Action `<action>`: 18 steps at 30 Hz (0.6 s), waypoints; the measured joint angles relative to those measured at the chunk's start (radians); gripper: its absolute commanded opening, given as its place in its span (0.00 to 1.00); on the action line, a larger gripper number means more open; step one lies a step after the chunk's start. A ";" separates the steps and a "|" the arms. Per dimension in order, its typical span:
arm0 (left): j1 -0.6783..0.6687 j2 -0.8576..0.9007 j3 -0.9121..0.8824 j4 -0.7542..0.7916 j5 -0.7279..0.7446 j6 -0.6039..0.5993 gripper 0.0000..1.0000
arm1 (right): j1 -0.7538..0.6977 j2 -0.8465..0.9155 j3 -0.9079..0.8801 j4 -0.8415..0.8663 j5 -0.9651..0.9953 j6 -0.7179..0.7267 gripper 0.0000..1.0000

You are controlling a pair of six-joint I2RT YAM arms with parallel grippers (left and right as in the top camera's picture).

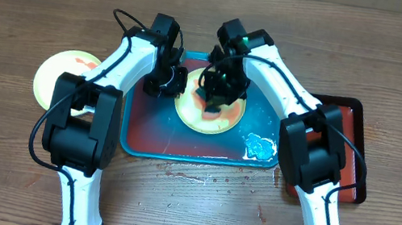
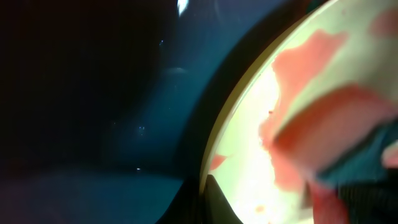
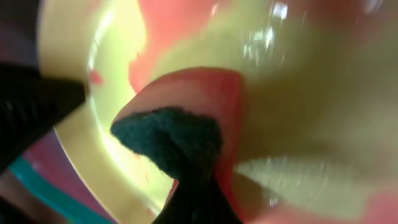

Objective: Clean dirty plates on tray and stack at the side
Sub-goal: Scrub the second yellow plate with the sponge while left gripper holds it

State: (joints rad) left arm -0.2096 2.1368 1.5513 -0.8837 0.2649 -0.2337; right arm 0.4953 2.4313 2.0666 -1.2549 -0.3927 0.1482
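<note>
Left arm (image 1: 124, 59): base at the near edge of the tabletop, left of middle. Upper link runs toward the far edge and the forearm angles inward to the table's middle.

Left gripper (image 1: 167, 82): pointed down, low over the surface. Two dark fingertips show at the bottom of the wrist view. The jaws are shut.

Right arm (image 1: 281, 73): base at the near edge, right of middle. It mirrors the left, elbow out toward the right edge.

Right gripper (image 1: 217, 91): pointed down, fingers pinched on a dark sponge (image 3: 168, 134).

The grippers sit side by side near the middle, close but apart.
</note>
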 measured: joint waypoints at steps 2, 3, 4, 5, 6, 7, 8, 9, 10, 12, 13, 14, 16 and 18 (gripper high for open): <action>0.000 0.000 0.000 0.000 0.002 0.000 0.04 | -0.004 0.000 0.000 -0.052 0.018 -0.009 0.04; 0.000 0.000 0.000 0.000 0.005 0.000 0.04 | -0.009 0.000 0.000 -0.072 0.038 -0.012 0.04; 0.000 0.000 0.000 0.000 0.006 0.000 0.04 | -0.014 0.000 0.000 -0.083 0.063 -0.010 0.04; 0.000 0.000 0.000 0.000 0.008 0.000 0.04 | -0.020 0.000 0.000 -0.090 0.090 -0.007 0.04; 0.000 0.000 0.000 0.000 0.009 0.000 0.04 | -0.028 0.000 0.000 -0.094 0.122 0.000 0.04; 0.000 0.000 0.000 0.000 0.011 0.000 0.04 | -0.032 0.000 0.000 -0.094 0.140 0.006 0.04; 0.000 0.000 0.000 0.001 0.013 0.000 0.04 | -0.044 0.000 0.001 -0.090 0.179 0.017 0.04; 0.000 0.000 0.000 0.001 0.014 0.000 0.04 | -0.050 0.000 0.003 -0.079 0.211 0.030 0.04; 0.000 0.000 0.000 0.001 0.016 0.000 0.04 | -0.055 0.000 0.006 -0.068 0.237 0.039 0.04; -0.002 0.000 0.000 0.002 0.019 0.000 0.04 | -0.059 -0.001 0.009 -0.025 0.282 0.053 0.04; -0.003 0.000 0.000 0.004 0.019 0.000 0.04 | -0.060 -0.002 0.011 0.000 0.300 0.058 0.04; -0.005 0.000 0.000 0.007 0.019 0.000 0.04 | -0.059 -0.002 0.011 0.022 0.309 0.061 0.04; -0.005 0.000 0.000 0.008 0.018 -0.001 0.04 | -0.059 -0.002 0.011 0.063 0.313 0.060 0.04; -0.003 0.000 0.000 0.007 0.018 -0.001 0.04 | -0.057 -0.002 0.011 0.102 0.280 0.046 0.04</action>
State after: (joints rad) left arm -0.2131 2.1368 1.5513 -0.8764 0.2825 -0.2344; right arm 0.4385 2.4290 2.0777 -1.1526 -0.1123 0.1940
